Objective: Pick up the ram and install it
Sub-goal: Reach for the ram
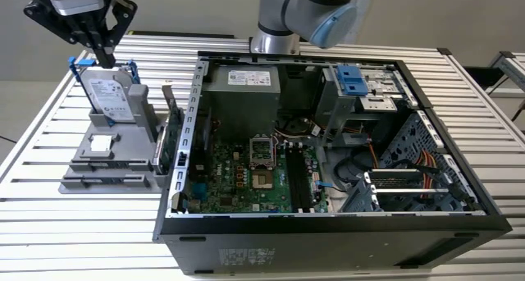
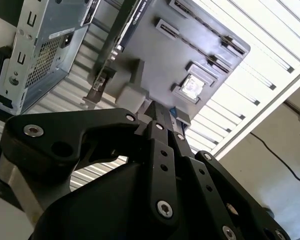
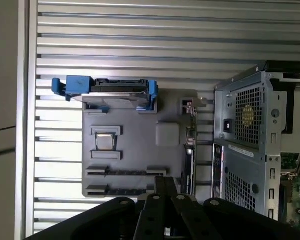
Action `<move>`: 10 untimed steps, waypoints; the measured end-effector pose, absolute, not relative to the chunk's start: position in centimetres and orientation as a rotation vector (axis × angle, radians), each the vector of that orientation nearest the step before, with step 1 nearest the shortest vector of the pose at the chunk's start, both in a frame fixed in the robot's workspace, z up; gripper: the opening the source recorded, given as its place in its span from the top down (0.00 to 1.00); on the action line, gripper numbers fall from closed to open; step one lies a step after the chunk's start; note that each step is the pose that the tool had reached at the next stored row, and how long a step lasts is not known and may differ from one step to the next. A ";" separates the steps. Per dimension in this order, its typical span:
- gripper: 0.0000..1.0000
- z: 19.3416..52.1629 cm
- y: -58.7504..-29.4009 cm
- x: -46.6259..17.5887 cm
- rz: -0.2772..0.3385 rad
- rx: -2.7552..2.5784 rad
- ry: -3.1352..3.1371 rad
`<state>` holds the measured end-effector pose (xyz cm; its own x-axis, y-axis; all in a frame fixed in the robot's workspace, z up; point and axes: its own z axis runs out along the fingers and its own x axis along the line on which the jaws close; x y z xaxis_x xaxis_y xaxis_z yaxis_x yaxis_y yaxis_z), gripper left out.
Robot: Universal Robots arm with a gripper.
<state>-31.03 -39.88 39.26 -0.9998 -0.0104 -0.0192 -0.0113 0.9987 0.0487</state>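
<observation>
The arm (image 1: 316,10) is seen stretched from behind the open case (image 1: 328,170) toward the exterior view's left, its gripper (image 1: 105,61) hung point-down just above the one hard drive (image 1: 110,93) in the holder (image 1: 98,184). The fingers (image 2: 160,145) are drawn together, nothing gripped. Bare table (image 1: 49,232) is left around the holder. Two long slots (image 3: 125,171) are counted there; the ram's place cannot be told.

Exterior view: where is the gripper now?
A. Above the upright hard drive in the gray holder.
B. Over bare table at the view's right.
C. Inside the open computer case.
A: the gripper hangs over the hard drive standing in the gray holder, outside the computer case.
</observation>
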 end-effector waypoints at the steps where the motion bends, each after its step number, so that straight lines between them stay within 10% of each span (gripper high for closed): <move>1: 1.00 39.3 -39.9 -31.1 0.076 -0.017 3.122; 10: 1.00 39.3 -39.9 -32.3 0.076 -0.017 3.122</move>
